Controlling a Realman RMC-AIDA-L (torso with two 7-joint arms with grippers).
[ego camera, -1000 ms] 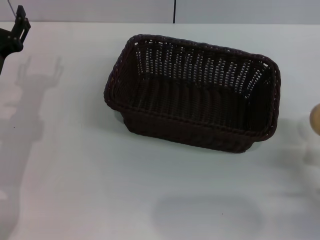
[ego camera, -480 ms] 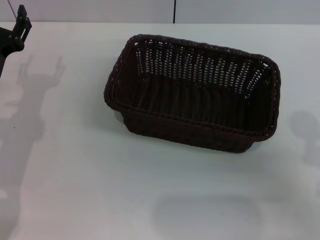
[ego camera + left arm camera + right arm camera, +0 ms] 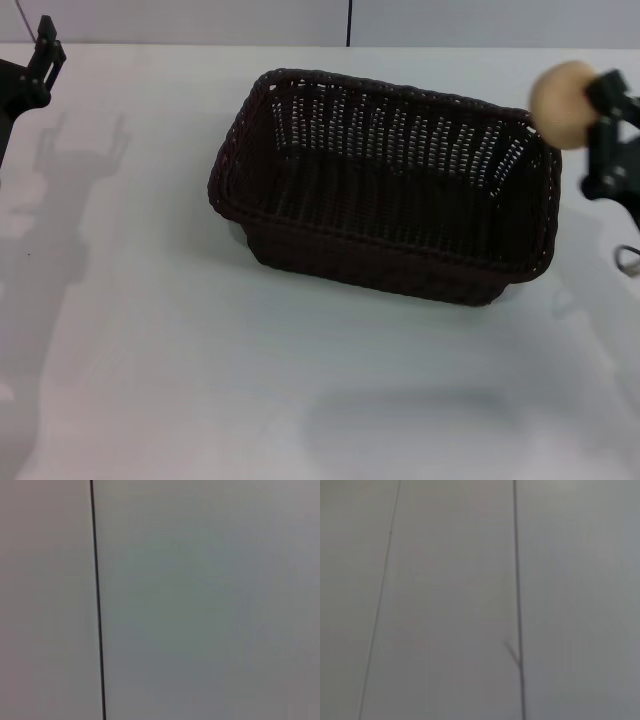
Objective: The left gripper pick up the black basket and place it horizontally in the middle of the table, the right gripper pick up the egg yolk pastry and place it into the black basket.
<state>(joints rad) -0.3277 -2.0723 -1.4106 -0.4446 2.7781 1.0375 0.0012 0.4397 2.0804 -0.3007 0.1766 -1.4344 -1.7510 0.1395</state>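
Observation:
The black basket (image 3: 385, 185) sits lengthwise across the middle of the white table (image 3: 150, 350), empty. My right gripper (image 3: 590, 120) is at the right edge of the head view, shut on the egg yolk pastry (image 3: 562, 102), a pale tan bun held in the air above the basket's right end rim. My left gripper (image 3: 40, 60) is at the far left edge, away from the basket, holding nothing. Both wrist views show only a plain grey surface with dark seam lines.
A back wall with a dark vertical seam (image 3: 349, 22) runs behind the table. Arm shadows fall on the left part of the tabletop (image 3: 60, 200).
My right gripper has come into view from the right, carrying the pastry up and leftward to above the basket's right end. The left gripper has barely moved.

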